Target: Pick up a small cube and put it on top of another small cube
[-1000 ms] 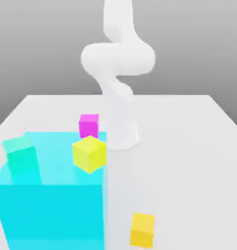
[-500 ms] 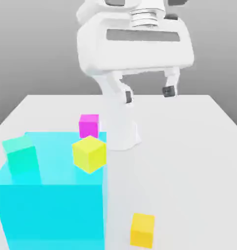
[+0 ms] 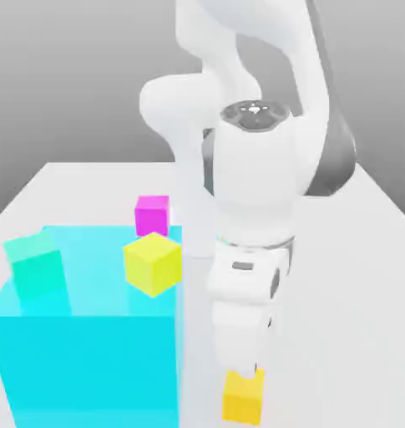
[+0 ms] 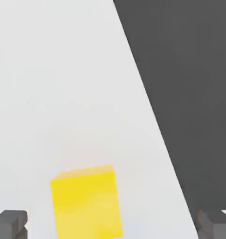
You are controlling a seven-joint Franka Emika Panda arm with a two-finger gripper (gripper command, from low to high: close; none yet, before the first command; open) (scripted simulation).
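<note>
Arm bent over, hand pointing down right above small cube (image 3: 242, 398). Gripper (image 4: 110, 224) wide open, holding nothing, one finger (image 4: 10, 223) each side of cube. Cube on table (image 3: 339, 276), near big blue box (image 3: 88, 368).

1. The pale grey surface (image 3: 356, 276) carries everything.
2. A large cyan block (image 3: 88, 351) rests on it.
3. On that block sits a magenta cube (image 3: 152, 214).
4. The small cube (image 3: 243, 397), amber, lies beside the block, toward the exterior view's right.
</note>
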